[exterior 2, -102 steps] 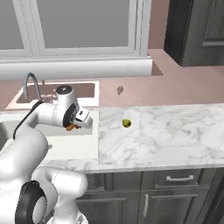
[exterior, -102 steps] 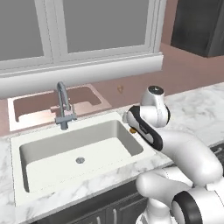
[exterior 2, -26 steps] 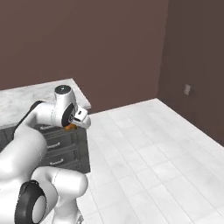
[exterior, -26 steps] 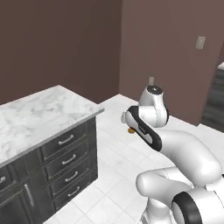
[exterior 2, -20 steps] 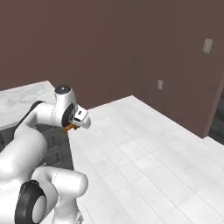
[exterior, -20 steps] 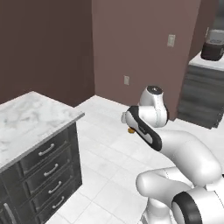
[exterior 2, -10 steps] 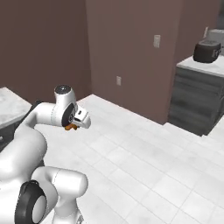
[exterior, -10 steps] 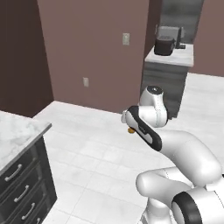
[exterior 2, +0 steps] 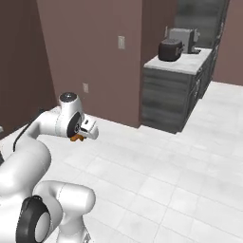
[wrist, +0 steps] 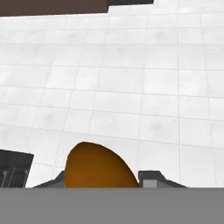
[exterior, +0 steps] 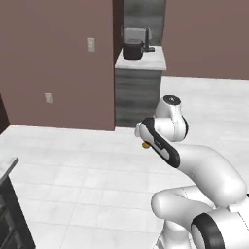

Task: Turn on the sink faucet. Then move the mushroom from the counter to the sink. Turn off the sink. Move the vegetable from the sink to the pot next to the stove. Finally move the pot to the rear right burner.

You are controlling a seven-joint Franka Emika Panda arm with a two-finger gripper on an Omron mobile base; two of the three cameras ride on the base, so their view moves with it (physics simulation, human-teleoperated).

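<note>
Orange-brown mushroom (wrist: 99, 166) sits clamped between the two dark fingertips (wrist: 151, 177) of the gripper (wrist: 103, 181), filling the low middle of the hand view; a fingertip shows on each side of it, touching its flanks. In the left base view the mushroom (exterior: 145, 144) peeks out as a small orange spot under the gripper (exterior: 146, 141), and in the right base view it (exterior 2: 76, 138) shows just below the hand (exterior 2: 84, 132). Mushroom is held up in the air above the floor, not on any surface

White tiled floor (wrist: 131, 87) lies under the hand and spreads across both base views (exterior: 73, 175) (exterior 2: 166, 180). White arm (exterior: 194, 160) is folded, hand close to its own body, at mid height

Far side: dark brown wall (exterior: 53, 58) with a light switch plate (exterior: 90, 44) and a lower outlet (exterior: 48, 97). Right of that wall stands a dark grey cabinet (exterior: 138, 92) with a pale top, carrying a dark toaster-like appliance (exterior: 132, 50) and a second small dark item beside it, too blurred to name. Same cabinet (exterior 2: 175, 95) and appliance (exterior 2: 170, 50) appear far right in the right base view

Near left edge of left base view, corner of a dark drawer unit (exterior: 12, 209) with a pale top
</note>
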